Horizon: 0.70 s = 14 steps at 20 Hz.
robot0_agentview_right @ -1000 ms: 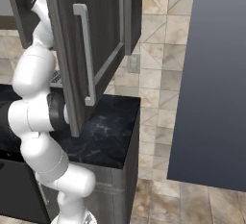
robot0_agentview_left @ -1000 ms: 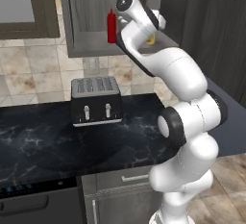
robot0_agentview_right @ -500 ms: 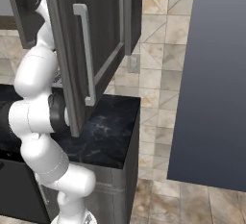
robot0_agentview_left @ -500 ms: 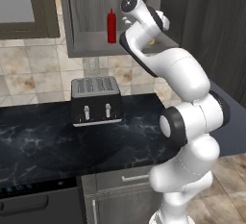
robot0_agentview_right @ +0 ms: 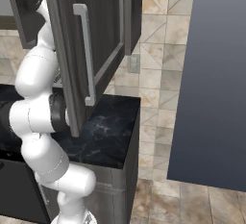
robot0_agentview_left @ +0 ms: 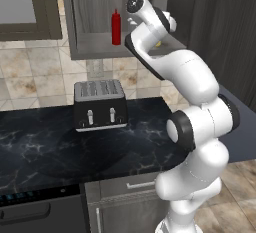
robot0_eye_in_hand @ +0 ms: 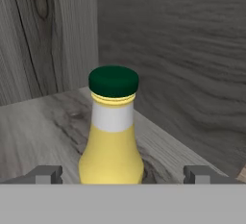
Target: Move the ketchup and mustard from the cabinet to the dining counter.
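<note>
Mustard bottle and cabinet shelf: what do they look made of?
The mustard: probably soft plastic, smooth pale-yellow body with a white neck band and matte dark green cap. The cabinet shelf and walls: grey wood or wood-look laminate, with visible grain streaks and a knot, matte finish.

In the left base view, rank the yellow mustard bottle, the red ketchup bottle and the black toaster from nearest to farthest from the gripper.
1. Small yellow mustard bottle with green cap: on the cabinet shelf, right between the open gripper's fingertips.
2. Slim red ketchup bottle: same shelf, off to the left in the left base view.
3. Black four-slot toaster: down on the black marble worktop.
</note>
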Motion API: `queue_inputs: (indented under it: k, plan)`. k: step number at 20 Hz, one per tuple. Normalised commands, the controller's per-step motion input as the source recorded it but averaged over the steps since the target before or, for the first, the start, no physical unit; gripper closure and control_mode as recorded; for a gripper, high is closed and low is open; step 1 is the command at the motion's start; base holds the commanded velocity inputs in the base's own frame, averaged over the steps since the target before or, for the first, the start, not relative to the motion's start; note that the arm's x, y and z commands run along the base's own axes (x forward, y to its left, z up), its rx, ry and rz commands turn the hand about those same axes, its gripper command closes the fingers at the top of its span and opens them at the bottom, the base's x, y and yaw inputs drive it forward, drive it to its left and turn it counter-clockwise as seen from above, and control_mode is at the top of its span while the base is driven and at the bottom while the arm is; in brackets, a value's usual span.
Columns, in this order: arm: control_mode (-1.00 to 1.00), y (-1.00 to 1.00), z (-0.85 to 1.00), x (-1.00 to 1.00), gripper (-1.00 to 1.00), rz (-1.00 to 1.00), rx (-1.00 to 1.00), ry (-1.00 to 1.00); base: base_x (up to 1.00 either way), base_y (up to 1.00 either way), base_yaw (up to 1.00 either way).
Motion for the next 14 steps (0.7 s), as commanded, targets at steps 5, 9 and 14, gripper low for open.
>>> queue_inputs:
  k: [5, 9, 14]
  plan:
    - [-1.00, 0.00, -0.03, 0.14, -1.00, 0.00, 0.03, 0.00, 0.00, 0.00, 0.00]
    - [-1.00, -0.01, -0.07, 0.11, -1.00, 0.00, 0.04, 0.00, 0.00, 0.00, 0.00]
    - [-1.00, -0.05, -0.04, 0.07, -1.00, 0.00, 0.04, 0.00, 0.00, 0.00, 0.00]
